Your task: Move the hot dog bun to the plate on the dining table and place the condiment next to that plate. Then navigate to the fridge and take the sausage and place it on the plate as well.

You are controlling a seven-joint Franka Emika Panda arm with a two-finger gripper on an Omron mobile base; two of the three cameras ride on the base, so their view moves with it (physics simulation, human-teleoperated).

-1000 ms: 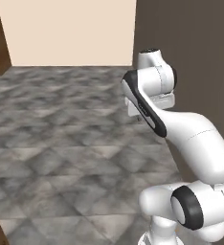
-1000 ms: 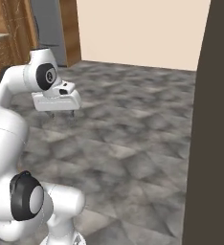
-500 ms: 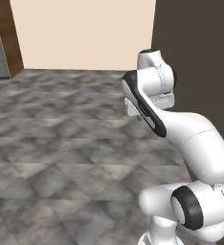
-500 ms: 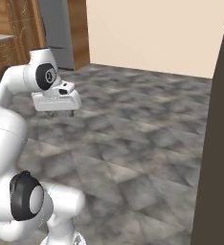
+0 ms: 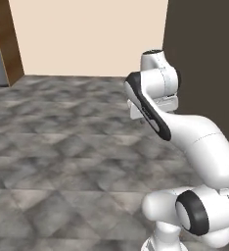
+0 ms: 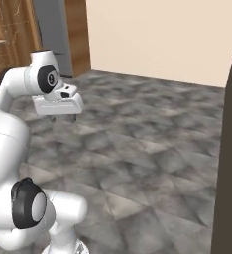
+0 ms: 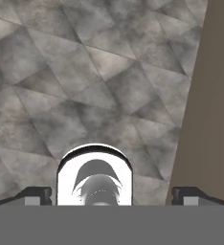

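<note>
Nothing is being gripped by the white two-finger gripper (image 6: 63,118): its dark finger tips (image 7: 37,195) are being held spread wide, pointing down over the grey marbled tile floor (image 5: 62,147). A tall grey steel fridge (image 6: 51,34) is being shown at the far left of the right base view, between brown wooden panels (image 6: 78,34), well apart from the gripper. A dark brown wall (image 6: 229,173) is being passed on the right.
</note>
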